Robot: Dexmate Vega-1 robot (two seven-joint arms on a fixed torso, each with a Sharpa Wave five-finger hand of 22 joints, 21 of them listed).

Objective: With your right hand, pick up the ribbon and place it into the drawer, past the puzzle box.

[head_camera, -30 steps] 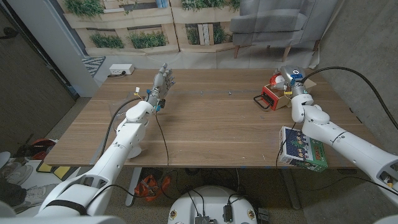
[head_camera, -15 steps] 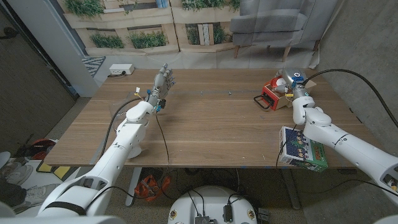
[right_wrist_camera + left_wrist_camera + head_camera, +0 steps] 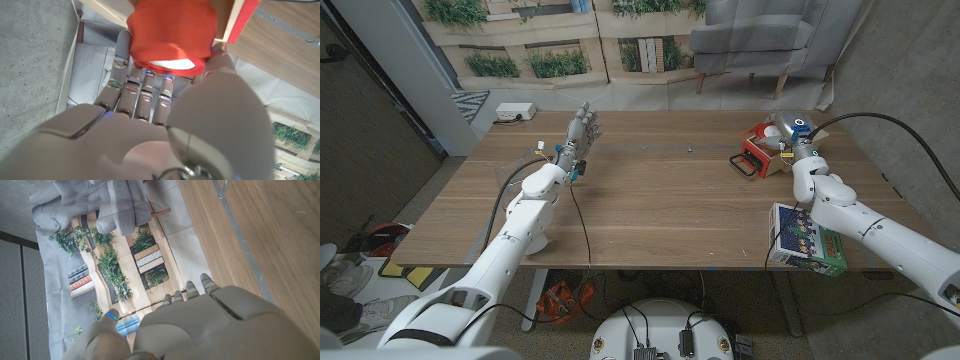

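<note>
Plainly, the right hand [image 3: 165,100] grips the soft red ribbon [image 3: 170,35] roll; left hand [image 3: 584,127] fingers spread, holding nothing.

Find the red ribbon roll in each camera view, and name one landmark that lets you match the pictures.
Head view: the ribbon is at the table's far right, at the right hand, over the red drawer.
Right wrist view: the ribbon is held just beyond the right hand's fingers.
Left wrist view: the left hand with the table edge beyond.
Shared landmark: the wooden table.
</note>
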